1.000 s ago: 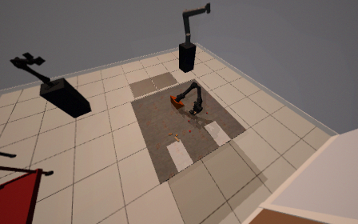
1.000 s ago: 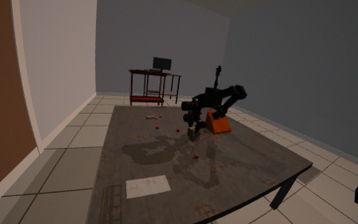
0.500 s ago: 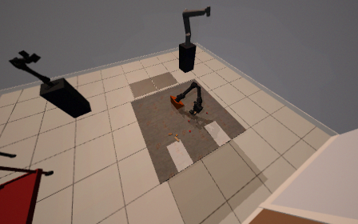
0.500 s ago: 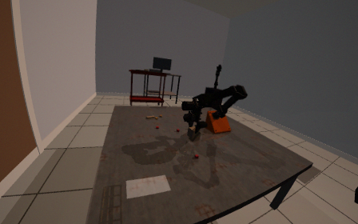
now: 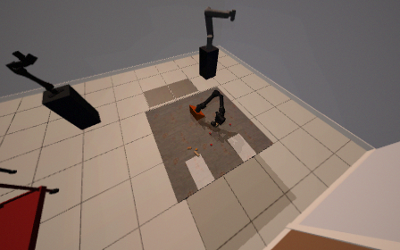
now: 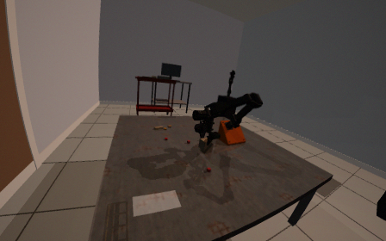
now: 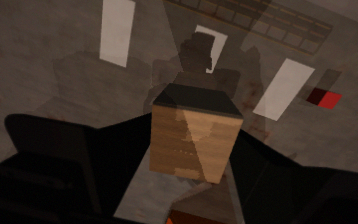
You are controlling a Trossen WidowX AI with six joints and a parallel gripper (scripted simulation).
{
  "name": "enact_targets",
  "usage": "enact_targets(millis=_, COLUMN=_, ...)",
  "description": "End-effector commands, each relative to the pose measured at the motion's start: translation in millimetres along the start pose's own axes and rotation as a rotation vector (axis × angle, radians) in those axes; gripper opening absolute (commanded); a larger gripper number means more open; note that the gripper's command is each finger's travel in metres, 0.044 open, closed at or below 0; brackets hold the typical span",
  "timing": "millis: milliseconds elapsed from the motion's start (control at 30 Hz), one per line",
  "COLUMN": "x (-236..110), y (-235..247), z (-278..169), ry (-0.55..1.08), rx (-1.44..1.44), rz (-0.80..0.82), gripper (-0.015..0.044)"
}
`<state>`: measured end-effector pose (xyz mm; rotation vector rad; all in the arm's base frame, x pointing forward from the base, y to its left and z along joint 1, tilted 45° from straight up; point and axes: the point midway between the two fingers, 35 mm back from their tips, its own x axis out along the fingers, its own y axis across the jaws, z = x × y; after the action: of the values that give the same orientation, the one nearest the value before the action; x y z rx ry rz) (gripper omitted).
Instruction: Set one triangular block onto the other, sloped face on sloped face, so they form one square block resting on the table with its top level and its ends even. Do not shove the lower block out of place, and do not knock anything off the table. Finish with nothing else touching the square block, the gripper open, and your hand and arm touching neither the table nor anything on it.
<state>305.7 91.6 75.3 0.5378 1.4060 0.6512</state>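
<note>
Dark grey table point(image 6: 281, 172), white sheet point(image 6: 156, 202), small red cubes point(image 6: 208, 169), orange arm base point(image 6: 233, 134)
</note>
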Motion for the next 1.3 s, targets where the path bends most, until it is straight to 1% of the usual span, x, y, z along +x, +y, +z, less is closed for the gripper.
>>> enact_targets(millis=0, x=1, y=2, z=0, ry=-0.006, rx=-0.002, rz=0.003, gripper=0.0000)
enact_targets(millis=1267, x=19, y=2, z=-8, ry=-0.006, rx=-0.004, rz=0.002, gripper=0.0000)
